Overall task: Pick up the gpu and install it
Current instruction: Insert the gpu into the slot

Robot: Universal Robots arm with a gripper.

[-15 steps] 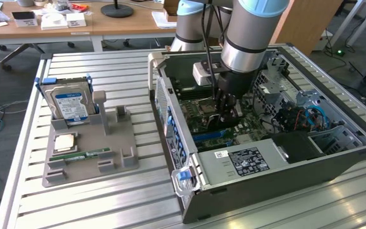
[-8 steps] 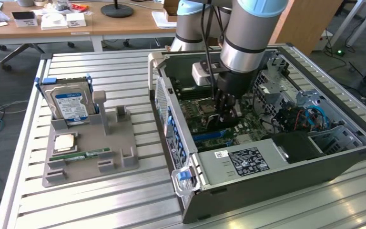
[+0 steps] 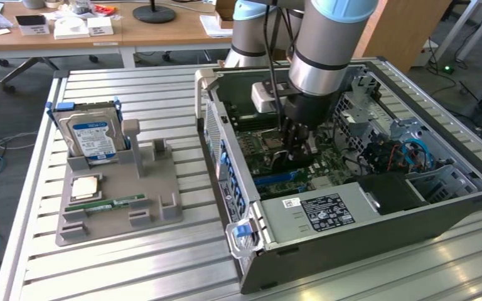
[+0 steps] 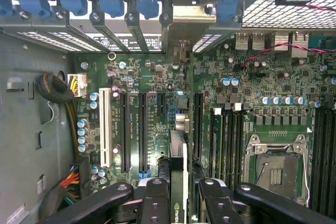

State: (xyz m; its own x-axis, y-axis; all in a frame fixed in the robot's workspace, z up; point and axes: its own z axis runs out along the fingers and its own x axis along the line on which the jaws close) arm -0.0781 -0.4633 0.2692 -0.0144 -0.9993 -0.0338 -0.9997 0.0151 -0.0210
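Gpu (image 4: 178,153) stood on edge inside the case (image 3: 375,251), low over the motherboard (image 4: 252,77) slots, bracket end toward the rear wall; the tool (image 4: 182,190) gripped it between its fingers

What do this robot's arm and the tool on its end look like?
The arm is a thick silver-grey tube with pale blue joint caps and black rings. Thin dark cables run down beside it, and a small white box is fixed near its end. The tool is black, with jointed fingers pinned by round silvery bolts.
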